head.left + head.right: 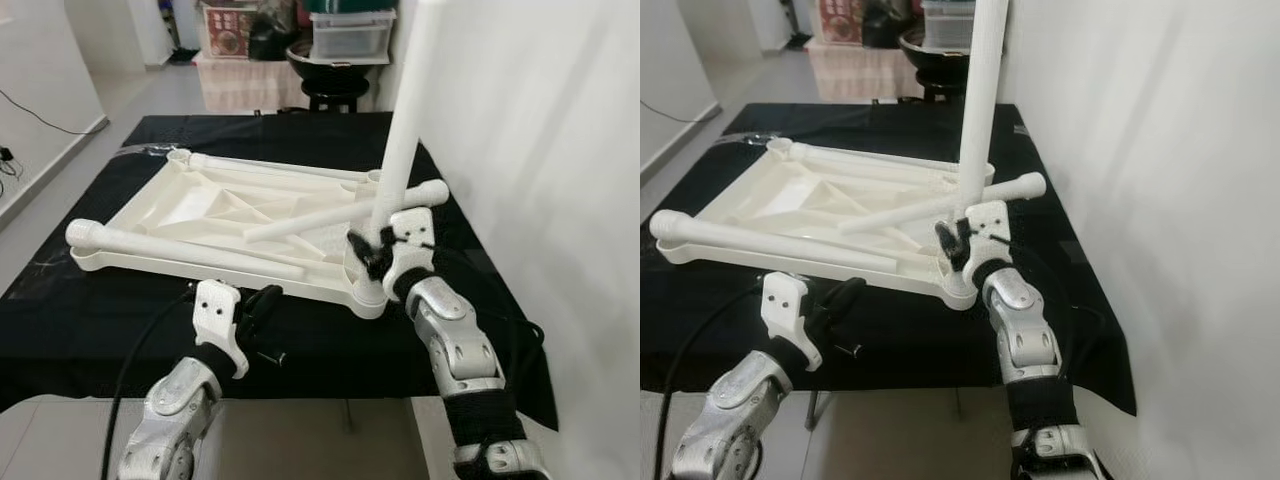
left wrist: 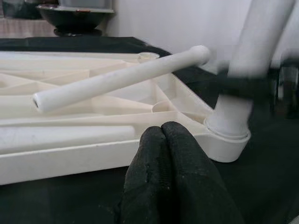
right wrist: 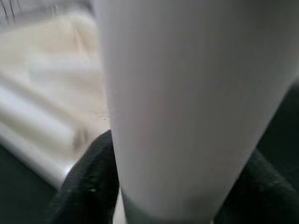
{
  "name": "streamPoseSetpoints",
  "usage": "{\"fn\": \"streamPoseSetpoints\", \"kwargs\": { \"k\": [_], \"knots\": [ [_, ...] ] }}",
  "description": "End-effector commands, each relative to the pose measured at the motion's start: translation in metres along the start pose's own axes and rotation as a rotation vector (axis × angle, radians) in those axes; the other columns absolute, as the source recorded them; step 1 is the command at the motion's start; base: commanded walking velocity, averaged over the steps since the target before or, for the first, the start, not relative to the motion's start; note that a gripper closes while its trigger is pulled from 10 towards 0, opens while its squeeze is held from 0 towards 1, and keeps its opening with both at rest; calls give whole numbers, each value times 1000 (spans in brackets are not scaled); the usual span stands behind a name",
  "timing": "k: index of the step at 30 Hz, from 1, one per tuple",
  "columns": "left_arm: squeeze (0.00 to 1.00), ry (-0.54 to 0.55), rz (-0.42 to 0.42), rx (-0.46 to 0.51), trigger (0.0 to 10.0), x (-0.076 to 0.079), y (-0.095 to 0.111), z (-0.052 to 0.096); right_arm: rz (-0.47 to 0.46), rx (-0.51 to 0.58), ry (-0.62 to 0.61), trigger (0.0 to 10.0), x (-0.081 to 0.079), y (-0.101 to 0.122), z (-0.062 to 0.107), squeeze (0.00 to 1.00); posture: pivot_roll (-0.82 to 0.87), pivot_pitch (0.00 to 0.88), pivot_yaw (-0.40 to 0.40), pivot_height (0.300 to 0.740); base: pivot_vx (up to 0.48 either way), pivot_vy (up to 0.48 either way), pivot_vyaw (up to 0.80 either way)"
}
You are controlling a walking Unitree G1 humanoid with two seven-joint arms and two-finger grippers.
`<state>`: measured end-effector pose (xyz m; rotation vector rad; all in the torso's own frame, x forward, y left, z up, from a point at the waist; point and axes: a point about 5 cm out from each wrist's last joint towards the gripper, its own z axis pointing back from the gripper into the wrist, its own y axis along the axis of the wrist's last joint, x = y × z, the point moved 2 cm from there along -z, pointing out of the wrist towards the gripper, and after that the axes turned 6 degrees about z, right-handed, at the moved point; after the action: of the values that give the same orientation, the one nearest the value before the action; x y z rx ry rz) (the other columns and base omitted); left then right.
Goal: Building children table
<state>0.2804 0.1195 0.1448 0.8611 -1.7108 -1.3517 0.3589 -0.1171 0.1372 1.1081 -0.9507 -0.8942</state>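
Observation:
A white plastic tabletop (image 1: 215, 215) lies upside down on the black-covered table (image 1: 90, 330). One white leg (image 1: 405, 130) stands upright in the near right corner socket (image 2: 226, 135). My right gripper (image 1: 378, 250) is shut on this upright leg low down, just above the socket. Three loose legs lie on the tabletop: one (image 1: 185, 250) along the near edge, one along the far edge, another (image 1: 345, 212) slanting across the right side. My left gripper (image 1: 262, 303) hovers shut and empty in front of the tabletop's near edge, its fingertips (image 2: 163, 140) pressed together.
A white wall (image 1: 540, 150) runs close along the right of the table. Beyond the far end stand a black stool with a dark bowl (image 1: 330, 65), storage boxes (image 1: 350, 35) and a covered shelf (image 1: 245, 80). Grey floor (image 1: 60, 180) lies on the left.

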Motion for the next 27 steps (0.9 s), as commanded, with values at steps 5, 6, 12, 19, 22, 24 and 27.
{"fn": "streamPoseSetpoints", "kwargs": {
  "k": [5, 6, 12, 19, 22, 24, 27],
  "knots": [
    [0, -4, 2, -8, 10000, 0, -3, -1, -5, 76, 390, 10000, -22, 24, -1, 1000, -1, 77, -9, 740, 0, 0, 0],
    [0, -6, 3, -8, 10000, 0, -3, -1, 64, 87, 498, 10000, -23, 25, 1, 196, 1, 74, -9, 740, 0, 0, 0],
    [0, -7, 2, -8, 10000, 1, -4, -1, 136, 60, 623, 10000, -5, 31, -10, 0, 12, 72, -16, 740, 0, 0, 0],
    [0, -3, 1, -8, 10000, 1, -4, 0, 135, 70, 709, 10000, 4, 44, -15, 0, 19, 72, -17, 740, 0, 0, 0],
    [0, -6, 2, -10, 10000, 2, -4, 0, 140, 69, 796, 1373, 5, 45, -13, 0, 22, 72, -15, 740, 0, 0, 0],
    [0, -7, 2, -11, 10000, 2, -5, 0, 139, 68, 813, 1373, 5, 45, -12, 0, 22, 72, -15, 740, 0, 0, 0],
    [0, -7, 3, -11, 10000, 2, -5, 0, 136, 68, 821, 0, 7, 44, -13, 0, 23, 73, -16, 740, 0, 0, 0]
  ]
}}
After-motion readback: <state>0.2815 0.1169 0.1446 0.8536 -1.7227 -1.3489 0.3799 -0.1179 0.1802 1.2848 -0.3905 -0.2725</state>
